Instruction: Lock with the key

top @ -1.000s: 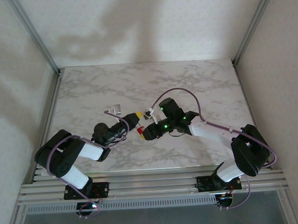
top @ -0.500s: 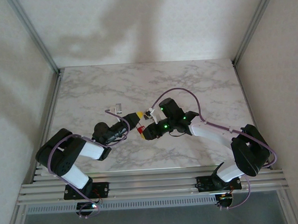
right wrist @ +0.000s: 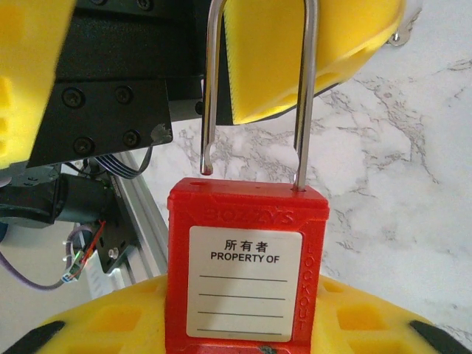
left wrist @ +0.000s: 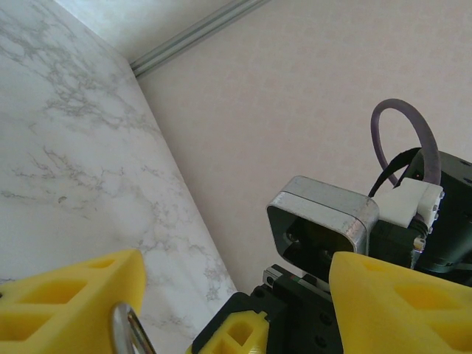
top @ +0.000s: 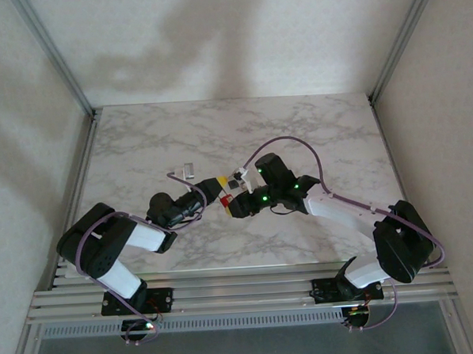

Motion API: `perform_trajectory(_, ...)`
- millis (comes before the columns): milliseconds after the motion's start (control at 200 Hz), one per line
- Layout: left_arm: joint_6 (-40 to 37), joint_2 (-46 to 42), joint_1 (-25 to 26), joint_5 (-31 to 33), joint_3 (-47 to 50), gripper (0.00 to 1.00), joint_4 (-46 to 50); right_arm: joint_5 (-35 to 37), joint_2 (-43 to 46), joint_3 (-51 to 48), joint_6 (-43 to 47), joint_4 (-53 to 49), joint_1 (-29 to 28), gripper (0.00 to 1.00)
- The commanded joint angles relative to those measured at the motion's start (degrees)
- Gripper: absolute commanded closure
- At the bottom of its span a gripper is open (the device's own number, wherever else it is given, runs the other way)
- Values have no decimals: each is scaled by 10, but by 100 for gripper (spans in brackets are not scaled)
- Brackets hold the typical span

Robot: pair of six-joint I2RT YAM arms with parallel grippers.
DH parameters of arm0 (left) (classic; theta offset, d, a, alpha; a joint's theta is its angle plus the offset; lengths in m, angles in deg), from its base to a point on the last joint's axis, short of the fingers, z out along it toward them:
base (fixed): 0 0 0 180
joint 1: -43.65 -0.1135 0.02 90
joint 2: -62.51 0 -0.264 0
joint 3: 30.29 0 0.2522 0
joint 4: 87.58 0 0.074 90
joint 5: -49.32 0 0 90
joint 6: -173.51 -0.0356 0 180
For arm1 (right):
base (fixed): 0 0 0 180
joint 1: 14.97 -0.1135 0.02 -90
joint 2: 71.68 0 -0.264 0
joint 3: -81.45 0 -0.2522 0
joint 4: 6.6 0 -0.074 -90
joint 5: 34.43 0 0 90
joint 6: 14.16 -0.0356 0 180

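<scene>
Padlock [right wrist: 247, 273] sits clamped upright in my right gripper [right wrist: 243, 335], label facing me, its body wedged between my yellow pads. Its shackle [right wrist: 306, 96] is up: the far leg is seated, but the near leg's tip hangs free just above its hole. My left gripper [left wrist: 236, 284] is right at the shackle with its fingers apart, gripping nothing that I can see; a metal loop [left wrist: 129, 324] shows beside one finger, and I cannot tell what it is. I judge the step to be closing the shackle. Next I should line the free leg over its hole and press it home. A small silver piece [top: 187, 170] shows beyond my left gripper, that arm's wrist camera.
</scene>
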Motion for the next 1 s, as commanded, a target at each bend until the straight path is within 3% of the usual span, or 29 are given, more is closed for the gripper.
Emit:
perform_trajectory(0,4,5,-1,-16,-13,35,-29,13,10,6,5,-10,6,100)
perform_trajectory(701,3,-3,-17,-16,-13,50,-8,40,15,9,22,-36,5,100)
perform_trajectory(996,-1,-3,-18,-16,-17,62,9,60,15,12,29,-46,2,100)
